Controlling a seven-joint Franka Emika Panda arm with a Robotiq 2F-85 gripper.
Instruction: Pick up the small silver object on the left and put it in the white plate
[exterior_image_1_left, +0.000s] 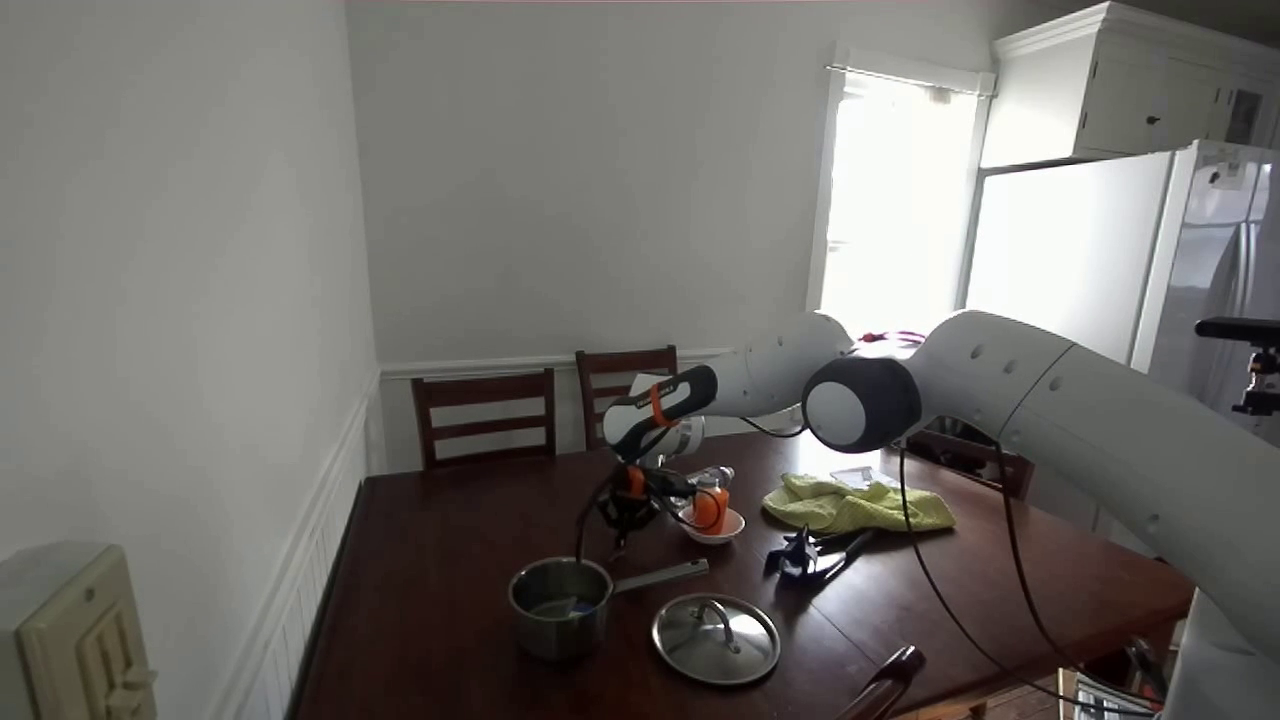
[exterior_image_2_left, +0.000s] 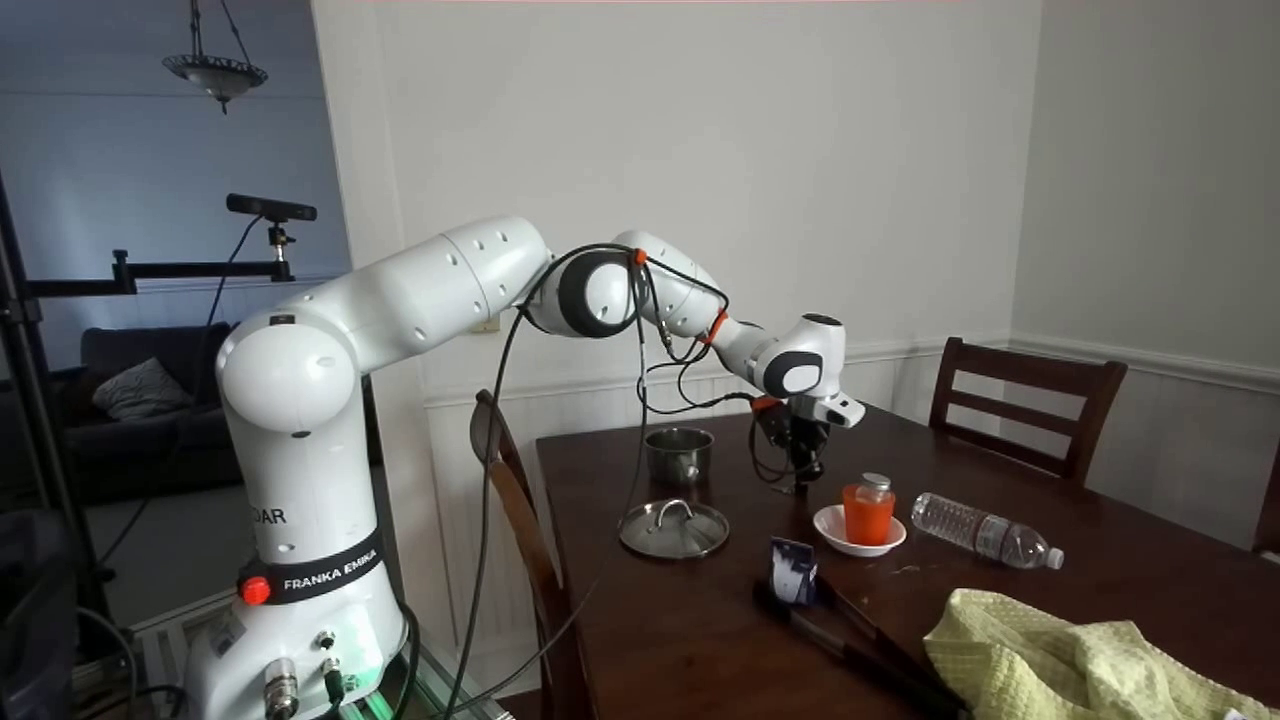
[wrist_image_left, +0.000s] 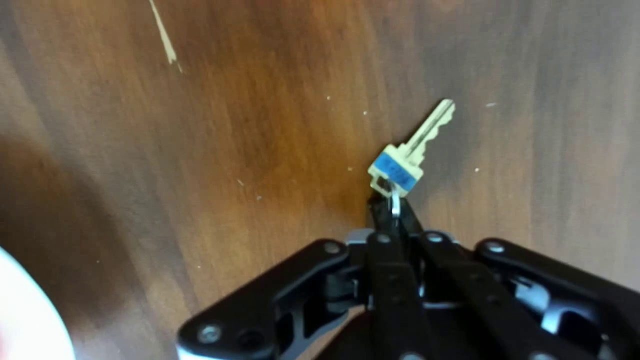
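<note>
The black, jointed, two-finger gripper (wrist_image_left: 394, 210) has its fingers together, clamped at the head end of a small, toothed, pale-metal key (wrist_image_left: 407, 156) with a blue band; something bright and silvery shows between the tips. The key points away from them above the dark brown wooden table (exterior_image_2_left: 690, 640), and whether it touches the wood cannot be told. In an exterior view the fingers point down between the deep, round steel pot (exterior_image_2_left: 676, 466), near the table's far left corner, and the small, round white plate (exterior_image_2_left: 828, 528), which sits farther from the far edge. The key is outside the plate, apart from its rim. On the plate stands an orange, cylindrical container (exterior_image_2_left: 868, 520) with a greyish top. The round, shiny steel lid (exterior_image_2_left: 660, 541), with its arched handle, lies near the left edge. A clear, ribbed plastic bottle (exterior_image_2_left: 975, 530) lies on its side toward the right edge. Closer to the near edge are a long, black, two-armed tool (exterior_image_2_left: 845, 650) and a crumpled, yellow-green textured cloth (exterior_image_2_left: 1080, 655).
</note>
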